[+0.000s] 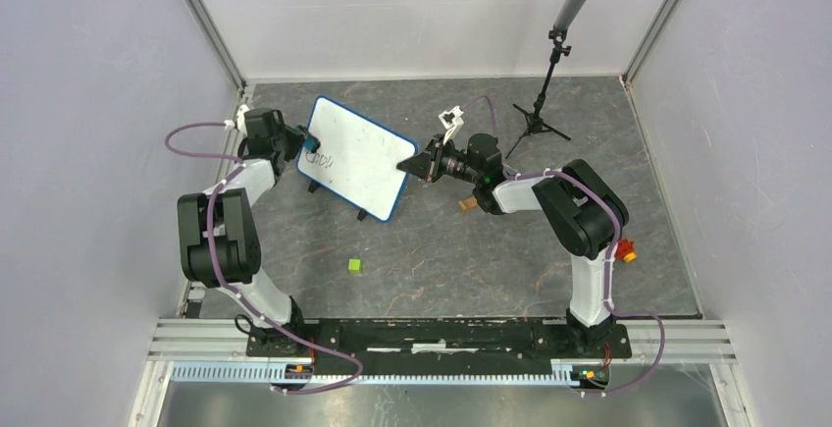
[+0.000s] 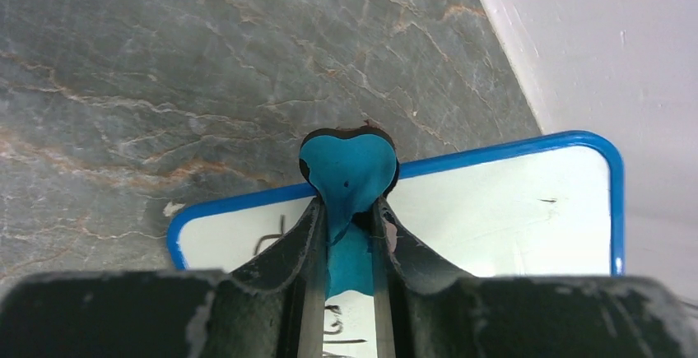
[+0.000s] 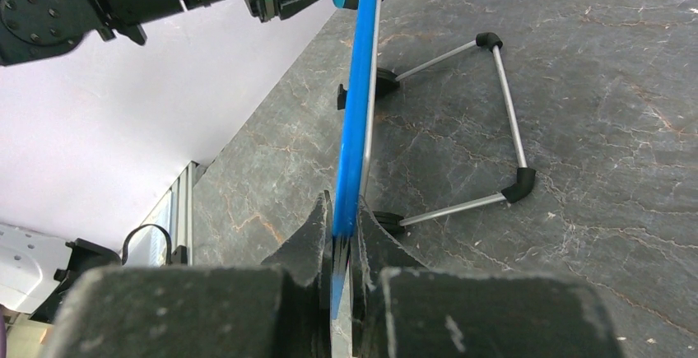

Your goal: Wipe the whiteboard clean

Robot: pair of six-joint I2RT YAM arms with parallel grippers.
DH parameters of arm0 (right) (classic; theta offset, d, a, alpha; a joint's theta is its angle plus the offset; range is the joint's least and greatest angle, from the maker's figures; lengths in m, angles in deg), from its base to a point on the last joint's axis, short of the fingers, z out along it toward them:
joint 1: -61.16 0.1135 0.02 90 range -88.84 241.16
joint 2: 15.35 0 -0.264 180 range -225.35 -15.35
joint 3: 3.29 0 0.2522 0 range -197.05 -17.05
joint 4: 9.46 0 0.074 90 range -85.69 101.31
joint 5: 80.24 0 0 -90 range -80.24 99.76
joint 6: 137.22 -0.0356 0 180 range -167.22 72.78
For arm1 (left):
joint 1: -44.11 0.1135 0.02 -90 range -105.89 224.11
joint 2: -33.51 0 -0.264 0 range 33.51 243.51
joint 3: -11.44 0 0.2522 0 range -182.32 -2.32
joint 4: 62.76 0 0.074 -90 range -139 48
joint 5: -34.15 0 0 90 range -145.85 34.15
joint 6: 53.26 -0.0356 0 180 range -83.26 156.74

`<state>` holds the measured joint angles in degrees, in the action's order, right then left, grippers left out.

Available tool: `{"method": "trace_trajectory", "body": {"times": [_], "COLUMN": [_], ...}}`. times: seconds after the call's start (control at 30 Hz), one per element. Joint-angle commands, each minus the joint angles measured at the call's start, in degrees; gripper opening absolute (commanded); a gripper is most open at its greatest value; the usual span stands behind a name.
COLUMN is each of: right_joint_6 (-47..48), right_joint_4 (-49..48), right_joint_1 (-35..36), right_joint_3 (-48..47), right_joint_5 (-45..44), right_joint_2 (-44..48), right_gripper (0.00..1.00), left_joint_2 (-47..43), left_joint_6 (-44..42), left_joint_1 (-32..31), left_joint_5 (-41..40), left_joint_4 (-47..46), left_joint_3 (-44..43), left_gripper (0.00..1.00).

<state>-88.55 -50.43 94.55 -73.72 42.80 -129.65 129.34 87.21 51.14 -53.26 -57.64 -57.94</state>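
Blue-framed whiteboard (image 1: pixel 358 157), black scrawl (image 1: pixel 319 160) seemingly illegible, left end effector (image 2: pixel 348 214) clamping blue pad (image 2: pixel 348 169), right end effector (image 3: pixel 344 228) pinching its frame

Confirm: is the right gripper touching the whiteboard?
Touching. The right wrist view shows the right gripper shut on the whiteboard, one finger on each face of its blue edge, with no gap.

Left claw (image 1: pixel 310 141) with eraser (image 2: pixel 347 165) at the whiteboard's (image 1: pixel 356 157) left edge; right claw (image 1: pixel 405 166) clamped on its right edge; cube (image 1: pixel 354 265) in front.
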Motion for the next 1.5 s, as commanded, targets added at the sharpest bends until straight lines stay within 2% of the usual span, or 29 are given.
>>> {"method": "trace_trajectory", "body": {"times": [0.0,0.13,0.3,0.43,0.67,0.73,0.93,1.03,1.27,1.47], "right_joint_6": [5.4,5.4,5.6,5.6,5.3,5.1,5.3,5.4,5.7,5.9], "right_joint_4": [-0.7,-0.7,-0.5,-0.5,-0.7,-0.7,-0.6,-0.5,-0.1,0.1], "right_joint_1": [1.7,1.8,1.9,1.8,1.8,1.9,1.8,1.9,1.9,1.9], "right_joint_3": [-1.2,-1.1,-1.3,-1.3,-1.2,-1.3,-1.3,-1.4,-1.5,-1.5], "right_joint_5": [5.5,5.5,5.5,5.6,5.9,5.9,5.8,5.7,5.7,5.7], "right_joint_2": [-0.7,-0.8,-0.9,-0.8,-1.0,-1.0,-0.9,-0.9,-0.9,-1.0], "right_gripper": [0.0,0.0,0.0,0.0,0.0,0.0,0.0,0.0,0.0,0.0], "left_joint_2": [0.0,0.2,1.1,0.0,-4.2,-4.8,-5.1,-5.0,-4.9,-3.6], "left_joint_6": [-5.0,-7.5,-7.3,-6.6,-2.9,-2.9,-2.9,-2.9,-7.7,-11.9], "left_joint_1": [-6.0,-10.9,-12.8,-11.9,-7.1,-5.2,-5.1,-6.3,-18.5,-24.6], "left_joint_5": [0.4,-1.2,-0.3,0.0,0.4,0.5,1.6,2.2,-2.4,-2.3], "left_joint_4": [5.6,7.8,7.7,4.9,-2.4,-2.7,-4.4,-4.6,1.2,5.0], "left_joint_3": [-8.2,-14.1,-16.3,-10.6,5.8,8.4,12.8,11.5,1.2,-5.5], "left_gripper": [0.15,0.16,0.16,0.16,0.16,0.16,0.16,0.16,0.17,0.16]}}
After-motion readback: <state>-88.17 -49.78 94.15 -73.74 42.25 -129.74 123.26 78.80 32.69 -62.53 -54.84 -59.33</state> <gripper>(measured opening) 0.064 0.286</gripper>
